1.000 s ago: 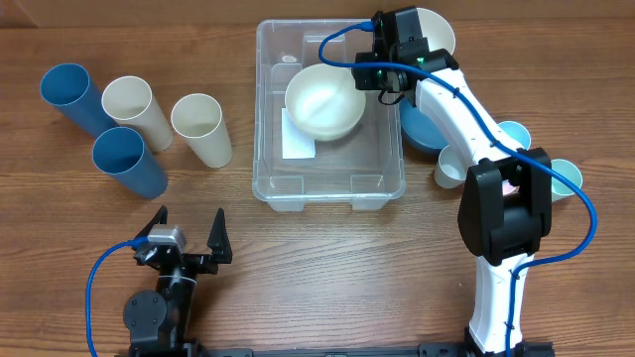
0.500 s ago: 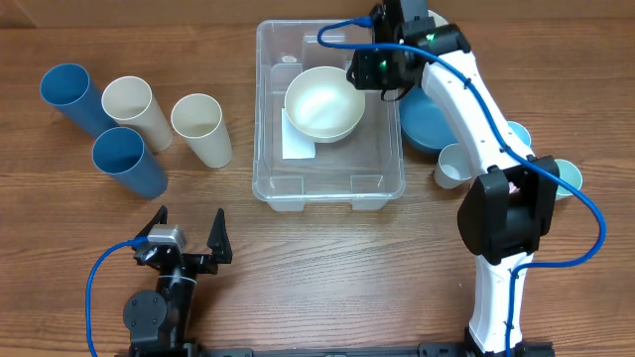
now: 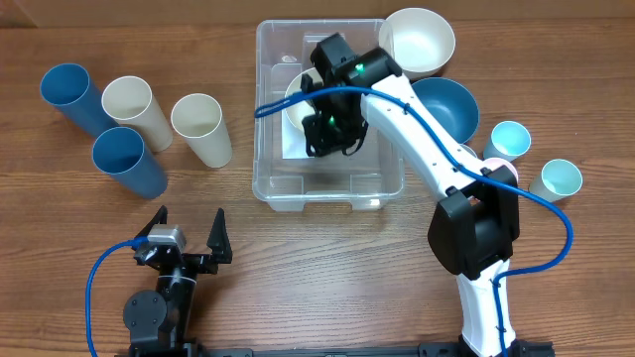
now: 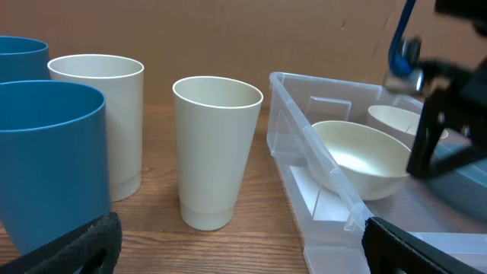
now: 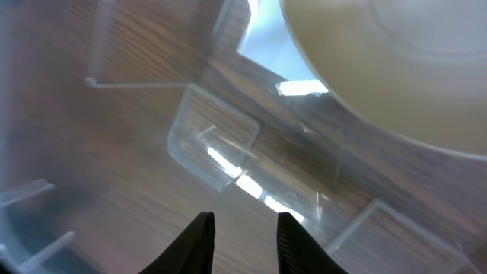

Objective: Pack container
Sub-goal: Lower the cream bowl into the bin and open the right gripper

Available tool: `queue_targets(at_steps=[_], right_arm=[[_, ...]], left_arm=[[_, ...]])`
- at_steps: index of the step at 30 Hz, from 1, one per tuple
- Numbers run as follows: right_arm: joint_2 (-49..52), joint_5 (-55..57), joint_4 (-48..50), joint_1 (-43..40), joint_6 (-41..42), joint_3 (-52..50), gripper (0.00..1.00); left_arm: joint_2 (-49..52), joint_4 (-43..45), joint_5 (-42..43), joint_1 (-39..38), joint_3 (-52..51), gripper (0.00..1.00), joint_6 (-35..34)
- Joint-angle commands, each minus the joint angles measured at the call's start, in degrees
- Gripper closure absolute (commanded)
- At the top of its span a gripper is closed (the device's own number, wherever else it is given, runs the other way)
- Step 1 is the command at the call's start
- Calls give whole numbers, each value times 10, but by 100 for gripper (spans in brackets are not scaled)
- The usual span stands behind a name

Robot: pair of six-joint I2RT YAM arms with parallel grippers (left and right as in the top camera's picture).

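The container [image 3: 328, 187] is a clear bin at the table's middle; it also shows in the left wrist view [image 4: 329, 166]. A white bowl [image 3: 298, 97] lies in it, partly hidden by my right arm, and shows in both wrist views [image 4: 358, 156] [image 5: 396, 68]. My right gripper [image 3: 329, 139] hangs inside the bin just in front of that bowl. In the right wrist view the right gripper [image 5: 242, 218] is open by a narrow gap and empty above the bin's floor [image 5: 221, 148]. My left gripper [image 3: 185, 241] is wide open and empty at the front left.
A second white bowl [image 3: 418, 40] and a blue bowl [image 3: 446, 107] sit right of the bin. Two light-blue cups [image 3: 509, 139] [image 3: 556, 179] stand further right. At the left stand two blue cups [image 3: 69, 94] [image 3: 129, 159] and two white cups [image 3: 134, 107] [image 3: 203, 127].
My right gripper has moved from the bin's back right corner leftward and forward, into the bin beside the white bowl. The bowl at the back right is now uncovered. The left arm has not moved.
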Motion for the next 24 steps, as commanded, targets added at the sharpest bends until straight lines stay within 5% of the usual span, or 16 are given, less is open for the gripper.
queue_targets(at_steps=[1, 24], right_arm=[[-13, 23, 24, -8, -7, -54, 72], [13, 141, 240, -25, -7, -93, 72]], left_arm=[[-4, 0, 7, 6, -2, 0, -4], [-4, 0, 7, 6, -2, 0, -4]])
